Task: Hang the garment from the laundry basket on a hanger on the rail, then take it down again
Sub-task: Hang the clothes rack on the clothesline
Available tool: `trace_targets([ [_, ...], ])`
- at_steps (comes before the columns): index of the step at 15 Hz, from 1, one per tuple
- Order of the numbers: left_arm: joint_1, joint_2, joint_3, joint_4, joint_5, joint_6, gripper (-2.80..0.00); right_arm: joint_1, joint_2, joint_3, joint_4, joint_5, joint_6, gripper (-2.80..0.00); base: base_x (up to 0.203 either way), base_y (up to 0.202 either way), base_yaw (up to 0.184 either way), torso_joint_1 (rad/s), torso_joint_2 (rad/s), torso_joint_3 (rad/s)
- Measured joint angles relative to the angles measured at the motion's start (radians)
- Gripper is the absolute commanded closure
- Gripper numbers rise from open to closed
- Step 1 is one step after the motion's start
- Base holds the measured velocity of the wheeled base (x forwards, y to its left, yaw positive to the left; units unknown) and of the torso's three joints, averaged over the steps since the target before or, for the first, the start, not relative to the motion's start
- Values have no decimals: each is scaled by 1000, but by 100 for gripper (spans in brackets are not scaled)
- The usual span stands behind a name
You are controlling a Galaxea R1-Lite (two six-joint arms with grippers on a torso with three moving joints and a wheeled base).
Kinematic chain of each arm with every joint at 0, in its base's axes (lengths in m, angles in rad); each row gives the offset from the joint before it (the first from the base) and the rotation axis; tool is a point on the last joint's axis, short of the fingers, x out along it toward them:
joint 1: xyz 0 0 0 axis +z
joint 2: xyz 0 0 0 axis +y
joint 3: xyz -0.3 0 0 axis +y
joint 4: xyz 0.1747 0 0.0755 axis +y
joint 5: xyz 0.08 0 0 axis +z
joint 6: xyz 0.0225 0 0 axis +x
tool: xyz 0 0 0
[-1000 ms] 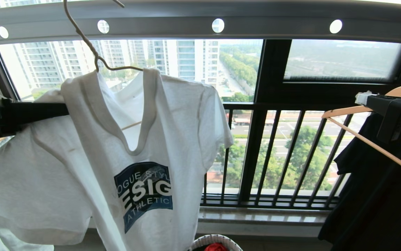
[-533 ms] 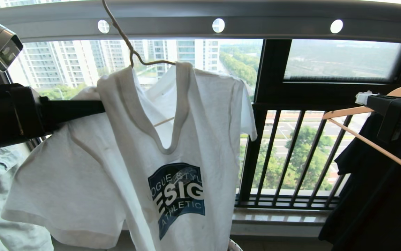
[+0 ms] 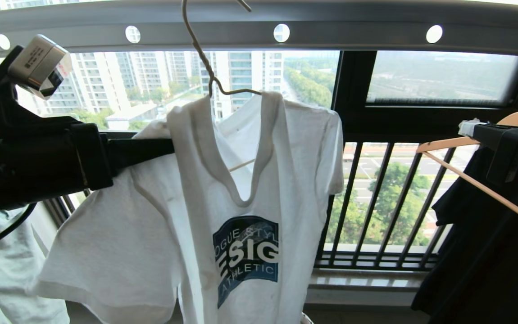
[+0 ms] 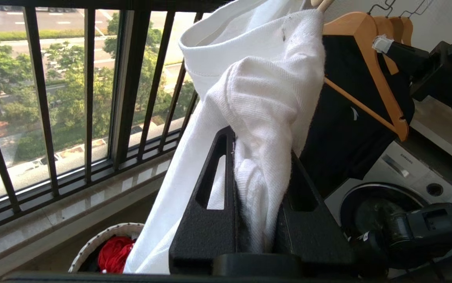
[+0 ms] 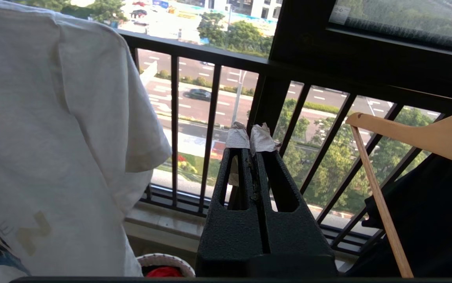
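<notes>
At nine o'clock in the head view, the black left gripper (image 3: 162,150) reaches in level from the edge of the scene, its fingers pinching a bunched fold at the shoulder of the white short-sleeved T-shirt with a greyish ribbed neckband and a dark blue square chest print (image 3: 223,216); the left wrist view shows the white cloth (image 4: 265,129) squeezed between the two black fingers (image 4: 210,220). Up toward twelve o'clock, the thin cream-white wire hanger (image 3: 205,63) carries the shirt, its long neck rising in front of the long grey metal overhead bar pierced by round holes (image 3: 358,31), which spans the top of the scene; whether the hook rests on the bar cannot be told. Down at six o'clock, mostly hidden behind the shirt's hem in the head view, the small round white woven basket (image 4: 104,239) sits on the floor below the window sill with a red cloth (image 4: 114,253) inside it, seen in both wrist views. Behind the shirt, the black barred window railing (image 3: 376,202) fills the middle toward three o'clock. At three o'clock, the black right gripper (image 3: 468,127) is held away from the shirt with its tape-tipped fingers pressed together on nothing, just beside a thick wooden hanger (image 3: 479,180) that carries a black shirt (image 3: 488,256).
</notes>
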Motion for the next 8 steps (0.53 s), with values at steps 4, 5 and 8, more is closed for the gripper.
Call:
trace_targets([
  [4,-63,47,10,-57,96,5,0,0,2,1,0,1,0,0,0,0,0,0,0,0],
  [5,-70,60,4,-57,104,7,0,0,3,1,0,1,1,0,0,0,0,0,0,0],
  [8,-77,100,-25,-57,107,23,0,0,3,1,0,1,1,0,0,0,0,0,0,0],
])
